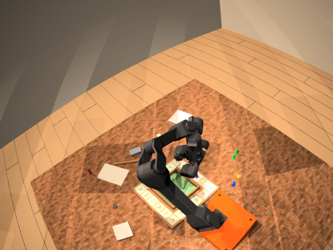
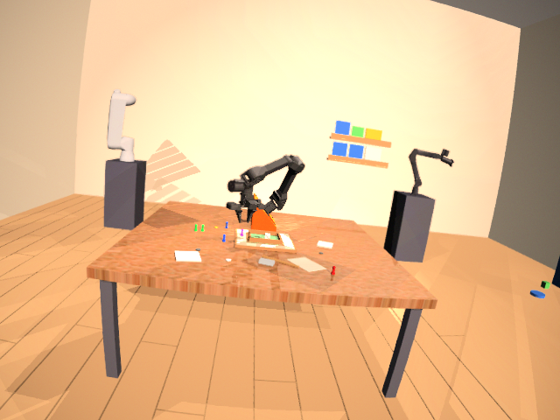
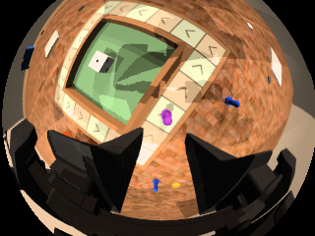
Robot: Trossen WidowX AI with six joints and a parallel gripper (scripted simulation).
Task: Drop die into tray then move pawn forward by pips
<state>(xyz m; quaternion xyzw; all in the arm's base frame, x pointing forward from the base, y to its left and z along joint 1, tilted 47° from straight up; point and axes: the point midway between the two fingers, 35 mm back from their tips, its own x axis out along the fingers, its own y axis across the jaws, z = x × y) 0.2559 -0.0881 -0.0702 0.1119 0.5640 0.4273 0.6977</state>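
Note:
My gripper [image 2: 244, 221] [image 3: 164, 135] is partly open and empty, above the board's side near the pawn. The purple pawn [image 1: 196, 175] [image 2: 241, 233] [image 3: 166, 117] stands upright on a pale square, just beyond the fingertips in the wrist view. The board [image 1: 146, 194] [image 3: 190, 32] has arrows on its squares; those beyond the pawn point to the upper right corner in the wrist view. The white die [image 2: 268, 235] [image 3: 99, 62] lies in the green dice tray [image 3: 105, 95], with one dark pip on its upper face. The arm hides the die in the top view.
A blue pawn [image 3: 232, 102] stands beside the board; another blue pawn [image 1: 233, 184] [image 3: 156, 185] is near a yellow disc [image 1: 239, 175] [image 3: 176, 185]. Green pawns [image 1: 233, 156], a red pawn [image 1: 89, 171], a grey block [image 1: 135, 151] and white sheets [image 1: 113, 174] lie farther off. The orange base [image 1: 236, 212] adjoins the board.

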